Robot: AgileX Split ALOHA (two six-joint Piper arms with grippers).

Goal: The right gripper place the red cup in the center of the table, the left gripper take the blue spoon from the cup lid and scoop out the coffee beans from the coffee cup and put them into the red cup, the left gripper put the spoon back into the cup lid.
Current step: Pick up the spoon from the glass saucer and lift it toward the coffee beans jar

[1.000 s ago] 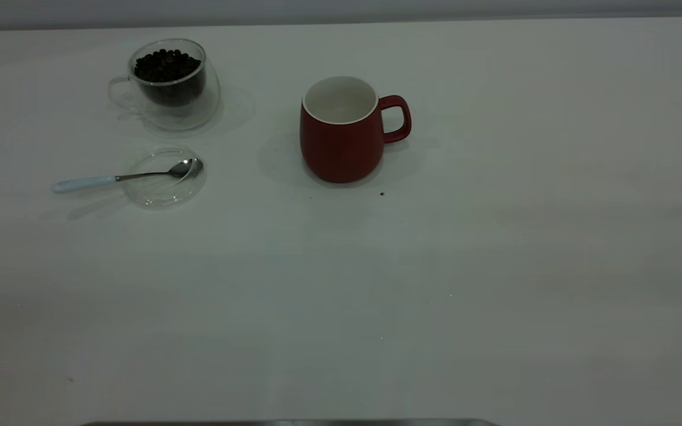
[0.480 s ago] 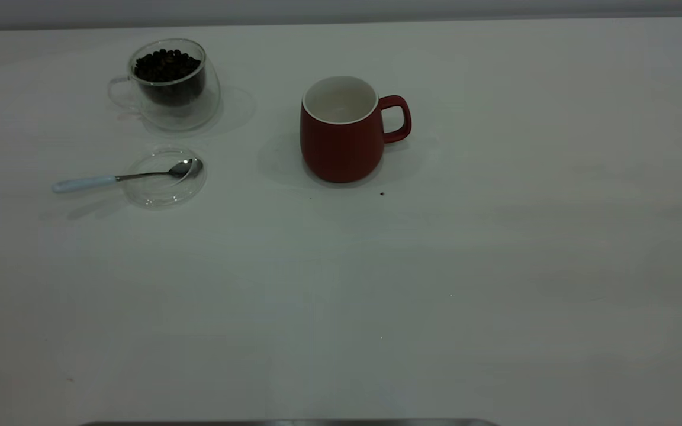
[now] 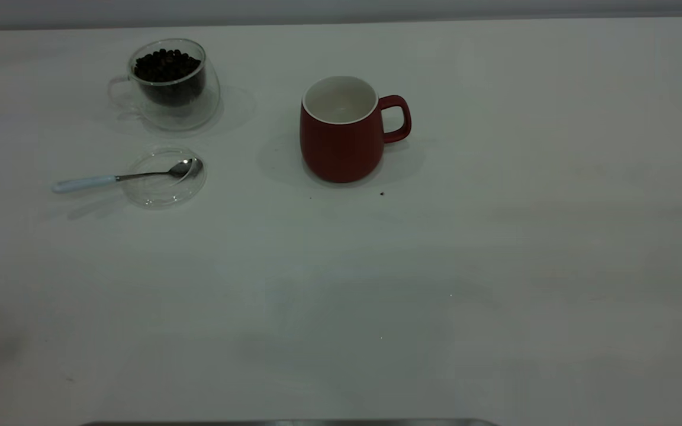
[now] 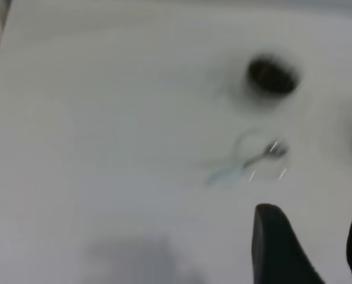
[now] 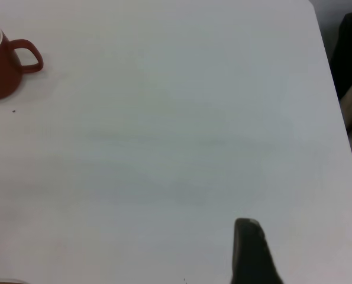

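On the white table (image 3: 495, 266), the blue spoon (image 3: 122, 176) lies farthest left, its pale handle sticking out over the rim of the cup lid (image 3: 163, 177) and its shiny steel bowl resting inside that clear disc. Just behind the lid stands the coffee cup (image 3: 166, 83), clear double-walled glass with its handle to the left, filled with dark coffee beans (image 3: 166, 65). Near the middle stands the red cup (image 3: 344, 130), upright, matte dark red, white inside, handle pointing right; a small dark speck (image 3: 382, 193) lies on the table just in front of it. The left tool (image 4: 309, 242) hangs above the table near the spoon and lid, its two dark fingers spread apart, grasping nothing. Of the right tool (image 5: 252, 251) only one finger shows, well apart from the red cup; it is partly open and holds nothing.
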